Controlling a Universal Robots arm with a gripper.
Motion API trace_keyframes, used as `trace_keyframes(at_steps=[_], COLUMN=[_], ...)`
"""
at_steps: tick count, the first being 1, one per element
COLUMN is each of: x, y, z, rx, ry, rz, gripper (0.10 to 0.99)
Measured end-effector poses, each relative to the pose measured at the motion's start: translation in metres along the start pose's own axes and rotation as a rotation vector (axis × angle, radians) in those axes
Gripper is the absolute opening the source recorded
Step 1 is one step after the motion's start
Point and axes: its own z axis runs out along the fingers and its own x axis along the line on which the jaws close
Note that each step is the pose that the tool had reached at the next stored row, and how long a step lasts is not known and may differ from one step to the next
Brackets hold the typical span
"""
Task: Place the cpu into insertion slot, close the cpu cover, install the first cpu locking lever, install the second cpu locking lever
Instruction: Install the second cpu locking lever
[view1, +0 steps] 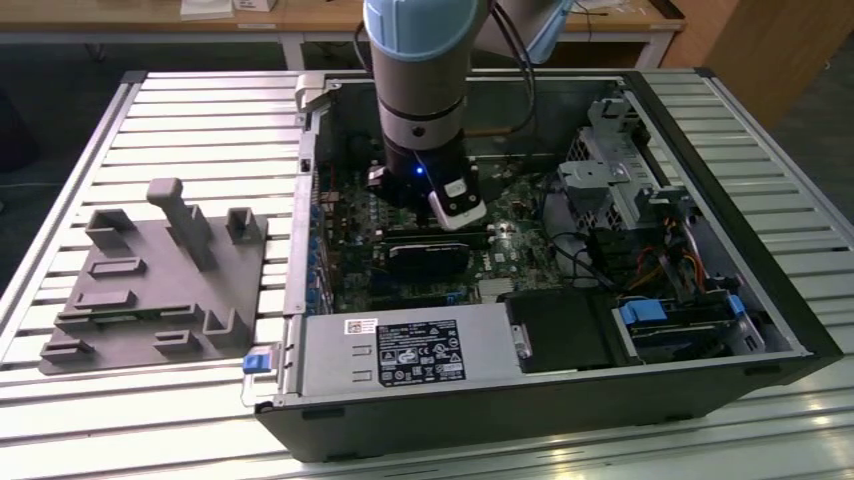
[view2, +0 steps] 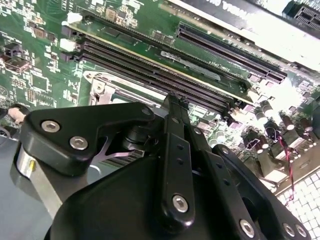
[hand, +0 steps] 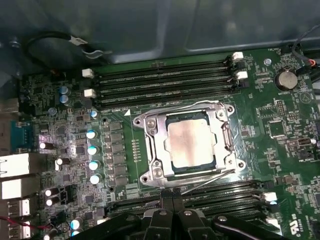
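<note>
- cpu (hand: 191, 143) already sits in the slot (hand: 175, 170), cover (hand: 186, 142) looks down over it
- levers: can't tell if latched
- gripper (hand: 172, 210) fingers pressed together, holding nothing

The cpu (hand: 191, 143), a pale silvery square chip, lies flat in the insertion slot (hand: 172, 169); the cpu cover (hand: 156, 146), a thin silvery frame, lies closed around it on green board
</note>
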Motion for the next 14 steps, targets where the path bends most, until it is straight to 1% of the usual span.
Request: trace_keyframes(at_steps=[5, 8, 11, 14], x=[0.0009, 0.0014, 0.0024, 0.0035], y=[-0.0054, -0.0084, -0.0103, -0.0121], z=[0.0019, 0.0034, 0.0061, 0.0097], rx=[-0.04, -0.061, -0.074, -0.083], ry=[0.0061, 0.0093, 0.0113, 0.0127], rz=[0.003, 0.004, 0.006, 0.006], gripper=[0.106, 0.106, 0.106, 0.106])
